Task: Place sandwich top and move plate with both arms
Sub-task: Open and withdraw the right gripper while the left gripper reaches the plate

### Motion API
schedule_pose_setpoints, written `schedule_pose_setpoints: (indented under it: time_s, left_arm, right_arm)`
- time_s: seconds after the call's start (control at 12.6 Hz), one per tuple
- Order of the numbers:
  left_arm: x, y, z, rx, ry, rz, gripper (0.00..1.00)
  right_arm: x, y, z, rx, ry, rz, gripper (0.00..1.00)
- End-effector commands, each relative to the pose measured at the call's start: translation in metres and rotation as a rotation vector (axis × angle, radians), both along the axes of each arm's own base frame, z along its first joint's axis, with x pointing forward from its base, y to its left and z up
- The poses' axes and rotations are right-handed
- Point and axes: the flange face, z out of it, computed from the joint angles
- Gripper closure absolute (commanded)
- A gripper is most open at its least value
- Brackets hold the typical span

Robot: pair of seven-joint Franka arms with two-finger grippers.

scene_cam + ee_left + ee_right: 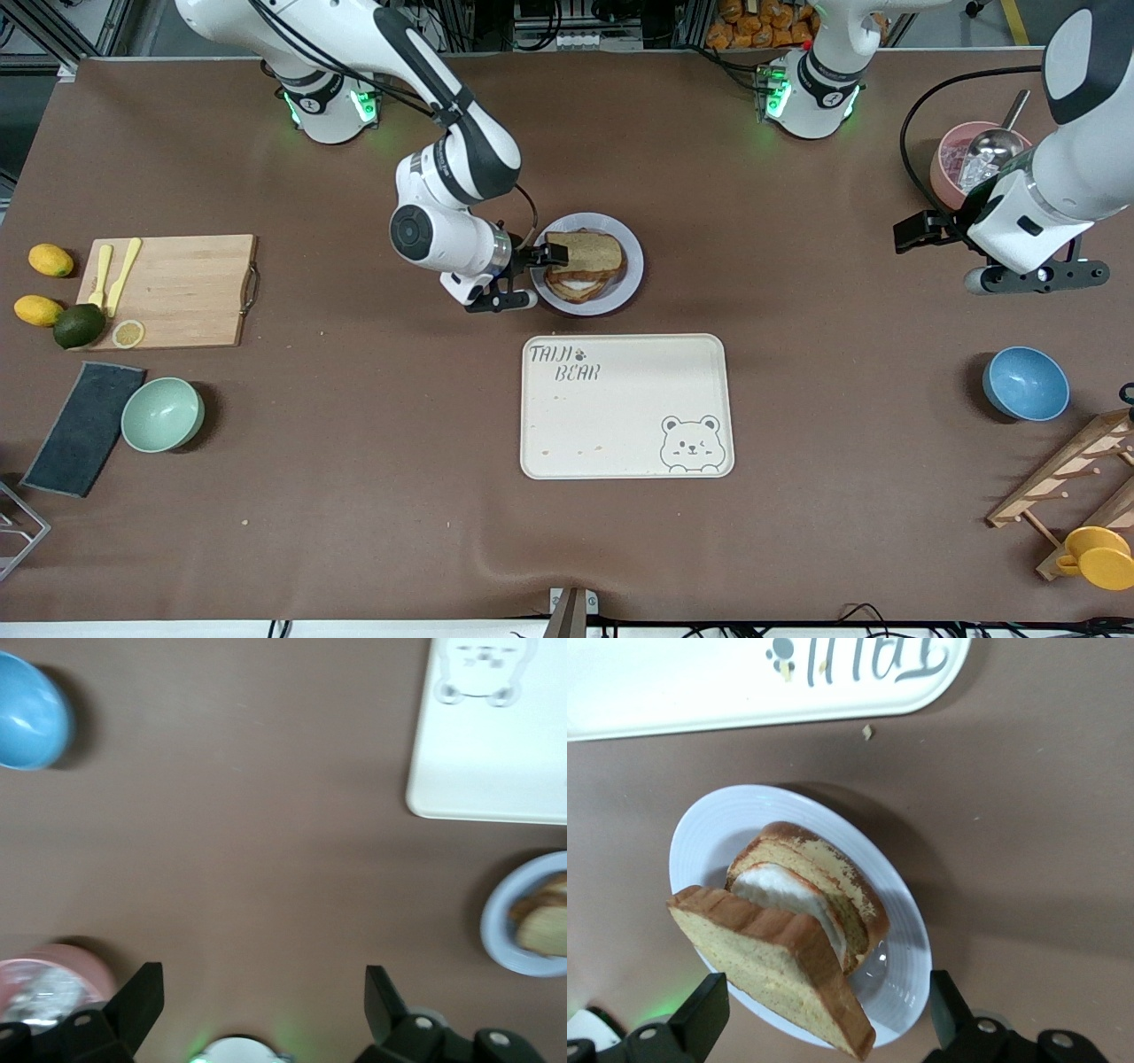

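- The sandwich top point(592, 250) leans on the egg slice point(819, 886) on the plate point(631, 275), which sits at the tray's point(549, 443) twelve o'clock; placing looks finished.
- Right hand point(542, 257), at the plate's nine o'clock rim, is spread wide and grips nothing.
- Left hand point(266, 992) waits, also spread and empty, over the worktop point(797, 496) near the pink tub point(941, 164) of wrapped bits.
- Next: the right hand must leave the plate's rim.
- Blue bowl point(1026, 383) and mint bowl point(162, 414) look empty.

Two white jointed arms are seen, each banded with black at the joints. Black cables are strung along the right arm point(443, 177) and looped beside the left arm point(1054, 186). Green lights are shown on both white bases. Black fingers point(700, 1014) are fastened with small silver screws.
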Motion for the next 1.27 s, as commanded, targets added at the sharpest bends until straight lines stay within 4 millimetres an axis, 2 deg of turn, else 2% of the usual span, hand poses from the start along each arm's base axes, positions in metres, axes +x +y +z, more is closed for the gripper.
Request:
schedule_pose_setpoints:
  time_s: [0.0, 0.16, 0.32, 0.48, 0.64, 0.79, 0.95, 1.03, 1.19]
  left_arm:
    - [0.002, -0.001, -0.013, -0.124, 0.032, 0.056, 0.00]
    - [0.016, -0.011, -0.043, -0.224, 0.063, 0.080, 0.00]
    - [0.024, -0.019, -0.076, -0.300, 0.087, 0.120, 0.00]
    - [0.019, -0.030, -0.116, -0.432, 0.110, 0.169, 0.00]
    - [0.010, -0.032, -0.157, -0.550, 0.090, 0.167, 0.00]
    - [-0.002, -0.036, -0.197, -0.619, 0.072, 0.178, 0.00]
    - [-0.013, -0.040, -0.236, -0.735, 0.087, 0.172, 0.00]
    - [-0.012, -0.038, -0.251, -0.779, 0.083, 0.152, 0.00]
    - [-0.013, -0.044, -0.274, -0.824, 0.080, 0.128, 0.00]
  right_arm:
    - [0.040, -0.053, 0.040, -0.029, 0.022, -0.013, 0.00]
    - [0.070, -0.107, 0.065, -0.110, -0.015, -0.006, 0.00]
    - [0.097, -0.162, 0.093, -0.157, 0.026, -0.010, 0.00]
    - [0.123, -0.214, 0.120, -0.243, -0.018, 0.057, 0.00]
    - [0.142, -0.268, 0.133, -0.301, -0.110, 0.213, 0.00]
    - [0.152, -0.338, 0.133, -0.264, -0.138, 0.248, 0.00]
    - [0.153, -0.393, 0.137, -0.249, -0.152, 0.232, 0.00]
    - [0.154, -0.418, 0.146, -0.237, -0.169, 0.259, 0.00]
    - [0.150, -0.482, 0.169, -0.206, -0.161, 0.255, 0.00]
